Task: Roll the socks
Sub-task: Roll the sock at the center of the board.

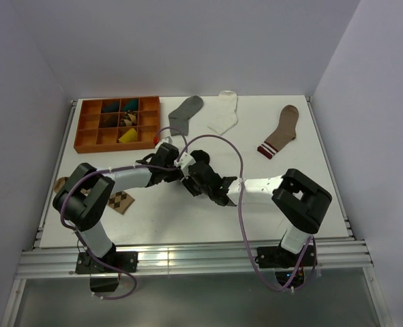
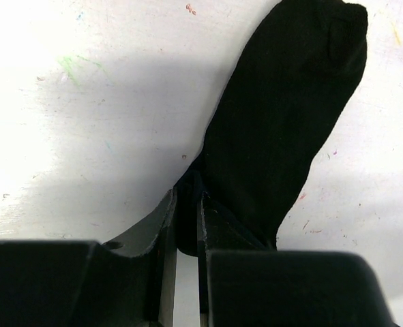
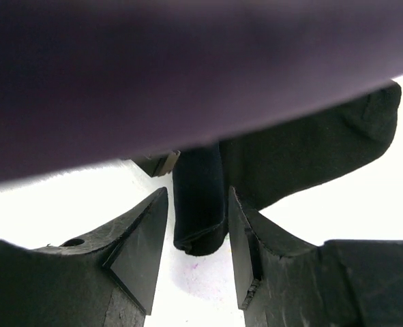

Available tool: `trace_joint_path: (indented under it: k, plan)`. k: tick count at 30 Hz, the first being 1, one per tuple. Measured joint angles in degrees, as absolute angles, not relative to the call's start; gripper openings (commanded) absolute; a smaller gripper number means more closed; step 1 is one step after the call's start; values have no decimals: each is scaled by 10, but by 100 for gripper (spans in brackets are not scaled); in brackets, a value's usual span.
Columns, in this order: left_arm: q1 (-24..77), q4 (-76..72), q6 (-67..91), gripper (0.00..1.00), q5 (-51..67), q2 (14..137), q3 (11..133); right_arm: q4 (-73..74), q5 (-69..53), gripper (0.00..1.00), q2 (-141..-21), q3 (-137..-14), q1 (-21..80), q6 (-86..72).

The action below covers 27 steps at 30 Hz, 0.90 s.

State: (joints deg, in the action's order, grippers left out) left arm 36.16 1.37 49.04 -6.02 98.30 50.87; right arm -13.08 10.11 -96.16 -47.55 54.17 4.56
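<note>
Left hand (image 2: 187,197) pinches black sock (image 2: 290,102); white table (image 2: 85,136), pale walls (image 1: 187,41).

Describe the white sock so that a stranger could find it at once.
Start at the orange tray at the table's far left and look right. Just past the grey sock lies the white sock. It alone is nearly as pale as the table.

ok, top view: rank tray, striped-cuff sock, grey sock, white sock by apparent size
1. tray, clearly largest
2. striped-cuff sock, slightly longer than the other two
3. grey sock and white sock: look alike, not ranking them
</note>
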Motion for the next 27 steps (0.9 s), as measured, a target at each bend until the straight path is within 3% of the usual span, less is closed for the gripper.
trace_joint_path:
  k: [17,20,24,27]
  plan:
    - [350,13,487,0,-40,986,509,-174,105,48,-1023,-487,549,34]
    - [345,13,487,1,-38,986,509,-175,115,39,-1035,-497,550,28]
    - [342,12,487,6,-37,986,509,-174,126,10,-1044,-506,552,21]
    - [341,12,487,15,-37,986,509,-171,126,0,-1044,-508,552,18]
